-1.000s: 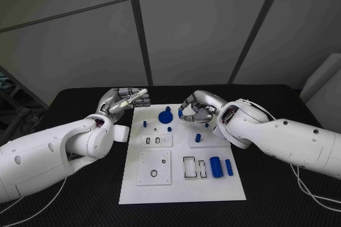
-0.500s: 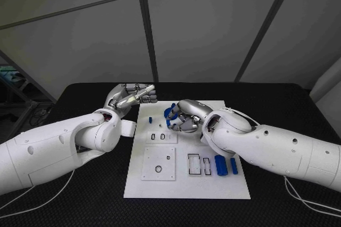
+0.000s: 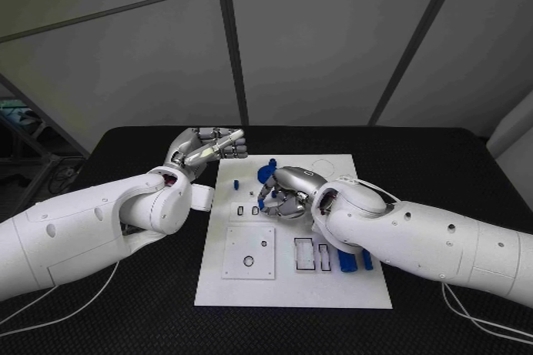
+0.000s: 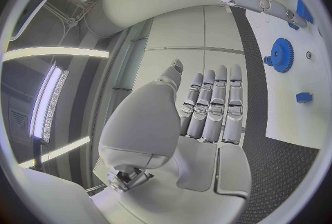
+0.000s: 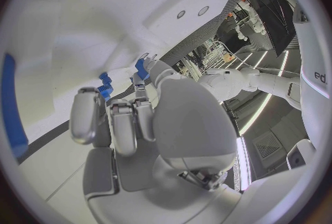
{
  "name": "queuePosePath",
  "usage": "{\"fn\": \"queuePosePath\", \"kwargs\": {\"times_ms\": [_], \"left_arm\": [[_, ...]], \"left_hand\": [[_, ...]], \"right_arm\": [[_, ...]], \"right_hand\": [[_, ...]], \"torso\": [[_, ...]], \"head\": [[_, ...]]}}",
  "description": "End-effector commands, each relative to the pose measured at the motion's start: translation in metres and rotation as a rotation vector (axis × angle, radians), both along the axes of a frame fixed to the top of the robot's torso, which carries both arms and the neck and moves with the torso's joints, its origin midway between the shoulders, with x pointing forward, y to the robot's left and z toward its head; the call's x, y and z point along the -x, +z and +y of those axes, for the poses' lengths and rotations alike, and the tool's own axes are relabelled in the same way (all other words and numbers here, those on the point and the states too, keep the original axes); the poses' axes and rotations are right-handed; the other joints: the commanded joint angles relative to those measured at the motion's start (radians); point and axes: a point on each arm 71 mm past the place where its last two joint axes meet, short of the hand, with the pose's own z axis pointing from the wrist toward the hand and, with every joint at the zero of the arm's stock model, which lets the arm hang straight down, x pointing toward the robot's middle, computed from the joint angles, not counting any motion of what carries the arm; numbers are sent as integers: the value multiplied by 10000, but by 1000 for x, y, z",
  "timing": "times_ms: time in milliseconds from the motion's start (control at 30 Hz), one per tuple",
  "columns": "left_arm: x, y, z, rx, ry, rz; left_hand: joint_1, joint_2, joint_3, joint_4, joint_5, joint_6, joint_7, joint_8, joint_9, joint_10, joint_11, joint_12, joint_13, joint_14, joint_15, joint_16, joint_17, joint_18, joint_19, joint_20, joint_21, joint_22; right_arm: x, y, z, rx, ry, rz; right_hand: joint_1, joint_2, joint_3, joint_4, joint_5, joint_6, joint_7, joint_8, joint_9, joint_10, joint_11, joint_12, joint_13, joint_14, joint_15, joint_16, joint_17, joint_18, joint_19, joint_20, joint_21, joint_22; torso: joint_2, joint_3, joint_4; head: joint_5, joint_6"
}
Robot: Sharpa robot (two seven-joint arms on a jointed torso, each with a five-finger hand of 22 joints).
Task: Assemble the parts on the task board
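left hand (image 3: 209,148): hovering raised beside the far left corner of the task board, fingers extended and lying side by side; the left wrist view (image 4: 207,108) is showing the palm bare, holding nothing.
right hand (image 3: 286,195): hanging low over the middle of the board, fingers curled downward; in the right wrist view (image 5: 131,119) the fingertips are reaching to small blue parts (image 5: 105,86), but i cannot tell whether anything is pinched.
task board (image 3: 333,293): white plate lying flat on the black table (image 3: 444,162), long side running away from the robot.
blue gear (image 3: 264,172): sitting at the far end of the board, just beyond the right hand; the left wrist view is giving its toothed rim plainly (image 4: 281,55).
blue peg (image 3: 236,187): standing near the board's left edge, between gear and slotted panel.
blue cylinders (image 3: 351,260): lying on the near right part of the board, partly covered by the right forearm in the head view.
recessed panels (image 3: 249,252): sitting on the board's near left, with small holes in them.
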Motion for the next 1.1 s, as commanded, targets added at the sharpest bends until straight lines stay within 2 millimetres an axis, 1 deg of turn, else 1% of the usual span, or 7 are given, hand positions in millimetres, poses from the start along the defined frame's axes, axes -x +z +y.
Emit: {"fn": "queuePosePath", "kwargs": {"times_ms": [33, 233, 367, 667, 1100], "left_arm": [[0, 1, -2, 9, -161, -72], [0, 1, -2, 8, -161, -69], [0, 1, -2, 7, -161, -67], [0, 1, -2, 5, -165, -52], [0, 1, -2, -1, -167, -30]], "left_hand": [[-30, 105, -20, -60, -25, 87, -15, -49, 0, 5, -47, -39, -1, 58, -8, -21, 12, 2, 71, 15, -41, -11], [-30, 105, -20, -60, -25, 87, -15, -49, 0, 5, -47, -39, -1, 58, -8, -21, 12, 2, 71, 15, -41, -11], [-31, 107, -19, -65, -27, 90, -16, -52, 0, 10, -49, -40, -1, 62, -9, -26, 13, 1, 74, 13, -41, -13], [-31, 108, -18, -67, -28, 91, -17, -54, 0, 12, -50, -40, -1, 63, -10, -28, 13, 1, 75, 13, -41, -14], [-35, 105, -20, -69, -30, 90, -15, -57, 0, 12, -49, -42, -2, 64, -10, -31, 13, 1, 76, 13, -41, -15]], "right_arm": [[0, -2, 1, 347, 63, -16], [1, -5, 3, 489, 75, 25], [1, -7, 4, 584, 95, 71], [0, -9, 3, 834, 48, 79], [0, -9, 1, 1016, 2, -12]], "right_hand": [[-107, 31, 54, 13, -43, 136, -66, 52, 10, -24, -75, -28, 1186, 1057, -76, 51, 2627, -87, 18, -50, 40, -13], [-130, 16, 46, 13, -49, 138, -69, 55, 10, -33, -77, -36, 1178, 1057, -77, 51, 2627, -84, 8, -51, 31, -30], [-144, 7, 41, 14, -53, 140, -70, 57, 9, -33, -77, -36, 1179, 1057, -77, 51, 2627, -82, 2, -52, 26, -39], [-182, -12, 29, 19, -71, 136, -70, 58, 7, -54, -78, -55, 1157, 1057, -78, 51, 2627, -78, -9, -53, 17, -56], [-234, -81, 7, 0, -101, 86, -62, 36, -9, -94, -74, -90, 1117, 1057, -77, 51, 2627, -70, -39, -54, -8, -100]], "torso": [[-7, -2, 7], [-5, -6, 8], [-3, -3, 1], [-6, -5, 4], [-6, 0, -2]], "head": [[3, -18], [4, -28], [8, -63], [0, -96], [-2, -123]]}}
